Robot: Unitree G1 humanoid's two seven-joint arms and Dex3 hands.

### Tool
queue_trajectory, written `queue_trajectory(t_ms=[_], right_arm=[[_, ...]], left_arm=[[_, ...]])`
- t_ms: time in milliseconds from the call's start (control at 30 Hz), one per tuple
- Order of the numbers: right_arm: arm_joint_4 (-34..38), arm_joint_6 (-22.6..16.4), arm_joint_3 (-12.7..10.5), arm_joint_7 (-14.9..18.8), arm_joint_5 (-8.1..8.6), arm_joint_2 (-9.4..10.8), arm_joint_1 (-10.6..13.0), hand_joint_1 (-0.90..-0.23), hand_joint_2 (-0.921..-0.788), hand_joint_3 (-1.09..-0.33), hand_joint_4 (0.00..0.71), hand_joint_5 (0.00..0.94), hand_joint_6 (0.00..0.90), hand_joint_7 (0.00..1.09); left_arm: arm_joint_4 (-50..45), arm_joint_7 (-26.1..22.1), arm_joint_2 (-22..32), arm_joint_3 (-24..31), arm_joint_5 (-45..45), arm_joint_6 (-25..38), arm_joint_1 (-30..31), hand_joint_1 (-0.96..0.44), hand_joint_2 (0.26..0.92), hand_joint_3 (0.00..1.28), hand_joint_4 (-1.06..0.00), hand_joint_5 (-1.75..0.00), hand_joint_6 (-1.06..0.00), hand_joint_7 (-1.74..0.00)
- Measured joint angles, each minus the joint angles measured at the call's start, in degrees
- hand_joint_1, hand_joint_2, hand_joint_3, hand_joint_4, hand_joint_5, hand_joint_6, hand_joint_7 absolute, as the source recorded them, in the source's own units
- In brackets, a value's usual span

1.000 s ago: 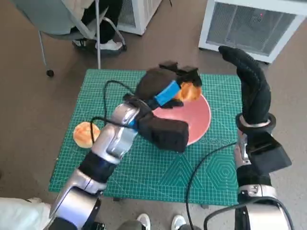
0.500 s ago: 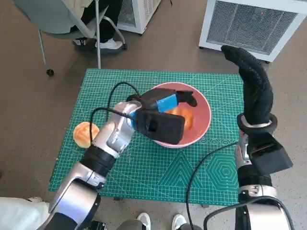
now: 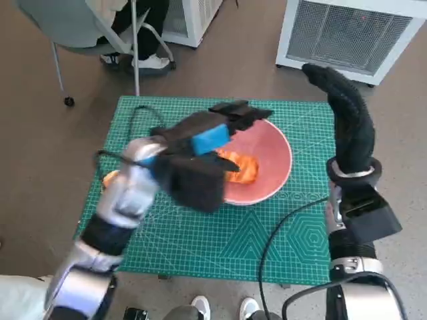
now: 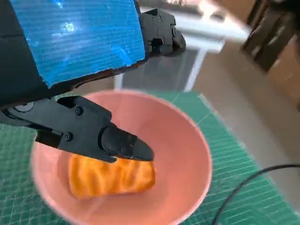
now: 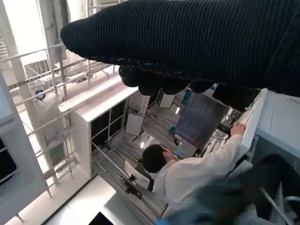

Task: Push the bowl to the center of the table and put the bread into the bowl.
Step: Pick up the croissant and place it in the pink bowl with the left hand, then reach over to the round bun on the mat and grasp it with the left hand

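Observation:
The pink bowl (image 3: 272, 155) stands right of the green mat's middle, with an orange-brown bread (image 3: 237, 167) lying inside it. My left hand (image 3: 212, 132) hovers over the bowl's left rim, fingers spread, holding nothing. In the left wrist view the black fingers (image 4: 108, 138) stretch just above the bread (image 4: 111, 176) in the bowl (image 4: 190, 143). Another bread (image 3: 108, 179) lies at the mat's left edge, mostly hidden by my left forearm. My right hand (image 3: 345, 115) stands upright by the table's right edge, fingers straight, empty; its glove (image 5: 187, 42) crosses the right wrist view.
The green cutting mat (image 3: 220, 233) covers the table. A black cable (image 3: 277, 233) runs across its front right. A white wire-fronted unit (image 3: 353, 33) stands behind the table, and a chair with a person's feet (image 3: 143, 61) at the back left. A person in white (image 5: 187, 173) sits nearby.
My left hand lowered the bread into the bowl, let it go, and has now lifted and drawn back to the left. The right hand has barely moved.

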Motion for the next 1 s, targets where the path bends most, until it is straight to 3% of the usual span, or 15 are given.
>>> queue_trajectory(t_ms=[467,700,1000], right_arm=[[-1.19,0.88,0.37,1.29,1.58,0.01,0.83,-0.57,-0.921,-0.77,0.35,0.0,0.195,0.32],[-1.3,0.97,0.6,1.62,2.1,0.06,0.82,-0.562,-0.921,-0.772,0.352,0.001,0.196,0.32],[-1.11,1.02,0.98,1.95,2.12,0.39,0.74,-0.57,-0.921,-0.77,0.353,0.001,0.196,0.32]], left_arm=[[-19.21,-1.61,14.61,17.71,-8.7,2.12,13.4,-0.25,0.85,0.0,-0.05,-0.02,-0.19,-0.11],[-19.92,-1.9,19.9,21.8,-8.61,4.5,19.47,-0.26,0.856,0.0,-0.05,-0.01,-0.2,-0.09],[-19.87,-2.03,23.23,22.0,-7.73,8.46,24.4,-0.26,0.859,0.0,-0.05,0.0,-0.21,-0.06]])
